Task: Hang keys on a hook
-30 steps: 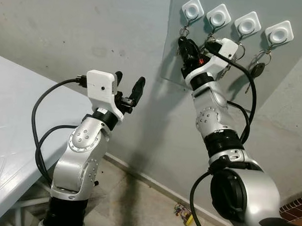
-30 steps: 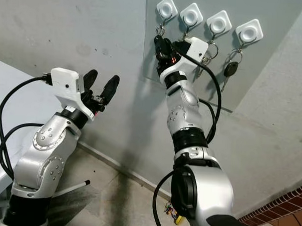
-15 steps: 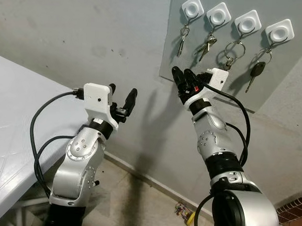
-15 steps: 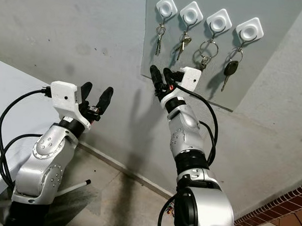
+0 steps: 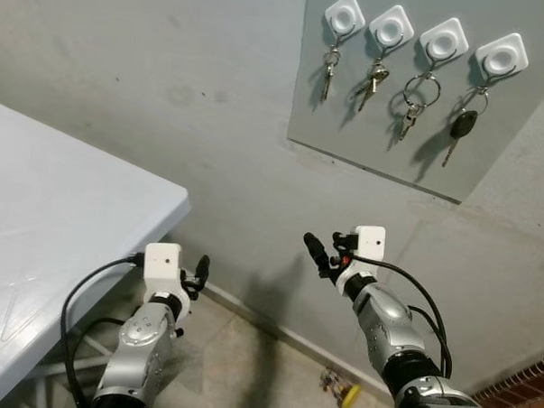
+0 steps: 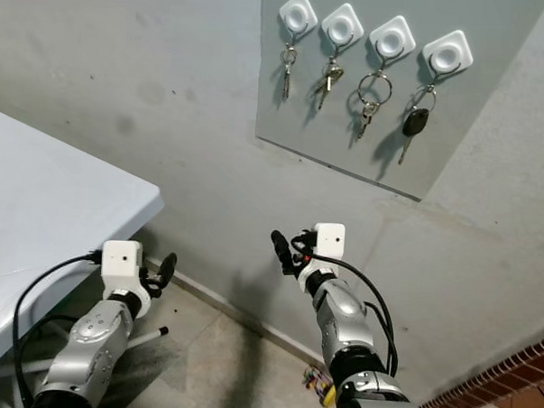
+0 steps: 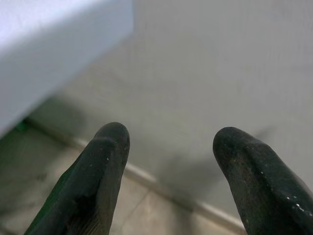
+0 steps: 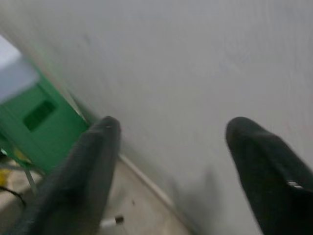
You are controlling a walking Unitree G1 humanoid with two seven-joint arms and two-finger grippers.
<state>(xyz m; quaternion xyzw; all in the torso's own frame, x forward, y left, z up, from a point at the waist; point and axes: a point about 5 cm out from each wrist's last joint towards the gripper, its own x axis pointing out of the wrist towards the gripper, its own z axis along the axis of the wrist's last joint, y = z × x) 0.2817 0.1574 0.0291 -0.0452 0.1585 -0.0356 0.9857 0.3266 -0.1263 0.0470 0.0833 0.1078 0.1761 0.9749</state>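
1. Looking up at the grey panel (image 5: pixel 385 100) on the wall, we see four white hooks (image 5: pixel 392 29) in a row along its top edge.
2. Every hook carries something: a small key set (image 5: pixel 328 69) on the hook at the panel's left end, a key bunch (image 5: pixel 371 82) on the next, a large ring with keys (image 5: pixel 412 102) on the third, a black-headed car key (image 5: pixel 458 131) on the hook at the right end.
3. All keys hang flat against the panel, apart from each other, none in a claw.
4. Our right claw (image 5: pixel 320 253) sits well below the panel, under its left half, pointing toward the wall; fingers spread, nothing between them. The right wrist view confirms a wide gap, with bare wall behind the fingers (image 8: pixel 88 166).
5. Our left claw (image 5: pixel 197 275) is lower and further left of the panel, just beside the corner of the white surface (image 5: pixel 64 213). Its fingers (image 7: pixel 98 171) are spread apart and empty in the left wrist view.
6. Below the panel, at the foot of the wall on the tiled floor (image 5: pixel 238 365), lies a small yellow object (image 5: pixel 338 388), too small to identify.
7. A green thing (image 8: pixel 39 122) shows blurred in the right wrist view; we cannot tell what it is.
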